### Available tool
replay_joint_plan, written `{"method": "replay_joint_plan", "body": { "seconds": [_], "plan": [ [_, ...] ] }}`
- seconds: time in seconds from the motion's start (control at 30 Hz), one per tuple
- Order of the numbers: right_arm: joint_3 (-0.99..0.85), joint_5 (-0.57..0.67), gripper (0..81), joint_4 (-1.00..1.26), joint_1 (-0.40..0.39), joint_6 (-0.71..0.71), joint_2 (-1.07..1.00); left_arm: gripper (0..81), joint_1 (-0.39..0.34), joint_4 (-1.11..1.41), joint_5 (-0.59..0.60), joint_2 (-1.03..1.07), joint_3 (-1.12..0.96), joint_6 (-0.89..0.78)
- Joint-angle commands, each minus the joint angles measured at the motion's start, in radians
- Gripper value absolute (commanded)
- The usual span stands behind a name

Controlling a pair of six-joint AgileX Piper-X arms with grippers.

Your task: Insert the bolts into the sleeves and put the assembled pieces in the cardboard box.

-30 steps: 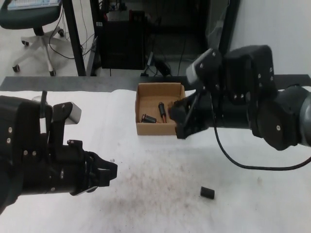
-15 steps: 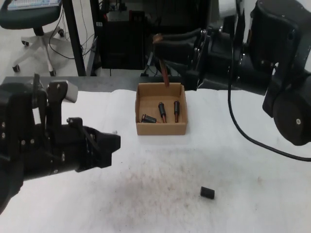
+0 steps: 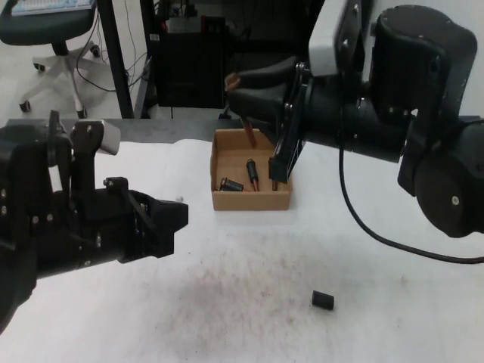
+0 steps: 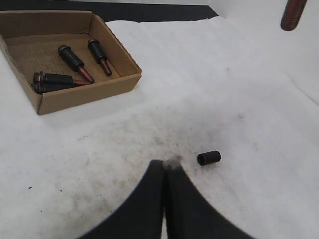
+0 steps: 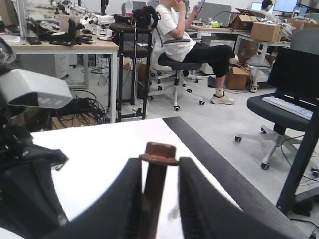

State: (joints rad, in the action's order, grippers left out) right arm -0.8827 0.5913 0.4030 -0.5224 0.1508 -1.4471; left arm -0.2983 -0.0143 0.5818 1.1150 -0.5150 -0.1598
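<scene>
- Right gripper (image 5: 158, 167) grips a copper bolt (image 5: 158, 149) above the bench's (image 3: 227, 302) far edge.
- Left gripper (image 4: 166, 167), fingers pressed together, hovers near the left edge.
- Cardboard box (image 3: 249, 200), by the far edge, holds assembled pieces (image 3: 253, 172).
- Sleeve (image 3: 323, 300) lies toward the near right corner.

Rust-brown bolt (image 5: 158, 154), black sleeve (image 4: 208, 158)

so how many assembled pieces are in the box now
3 clear ones in the cardboard box: two assembled pieces side by side mid-box, one by its near left corner. A fourth may lie tight against that one; cannot tell.
</scene>
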Motion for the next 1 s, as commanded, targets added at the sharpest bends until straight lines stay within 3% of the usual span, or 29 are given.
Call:
{"method": "replay_joint_plan", "body": {
  "seconds": [0.0,0.17,0.47,0.63,0.77,0.97],
  "plan": [
    [-0.005,-0.088,0.9,-0.002,-0.005,0.046,0.019,0.3,-0.010,0.014,0.000,-0.010,-0.014,0.012],
    [-0.005,-0.114,0.9,-0.076,0.002,0.002,0.059,0.3,-0.033,0.014,-0.002,-0.010,-0.014,0.028],
    [-0.007,-0.206,0.9,-0.741,-0.004,-0.029,-0.027,0.3,-0.044,0.014,-0.004,-0.010,-0.014,0.018],
    [-0.032,-0.257,0.9,-0.812,-0.004,-0.185,-0.135,0.3,-0.044,0.014,-0.004,-0.010,-0.014,0.018],
    [-0.151,-0.269,0.9,-0.894,-0.004,-0.276,-0.251,0.3,-0.044,0.003,-0.004,-0.010,-0.014,0.018],
    [-0.449,-0.336,0.9,-1.201,-0.004,-0.174,-0.478,0.3,-0.044,0.003,-0.004,-0.010,-0.014,0.018]
  ]
}}
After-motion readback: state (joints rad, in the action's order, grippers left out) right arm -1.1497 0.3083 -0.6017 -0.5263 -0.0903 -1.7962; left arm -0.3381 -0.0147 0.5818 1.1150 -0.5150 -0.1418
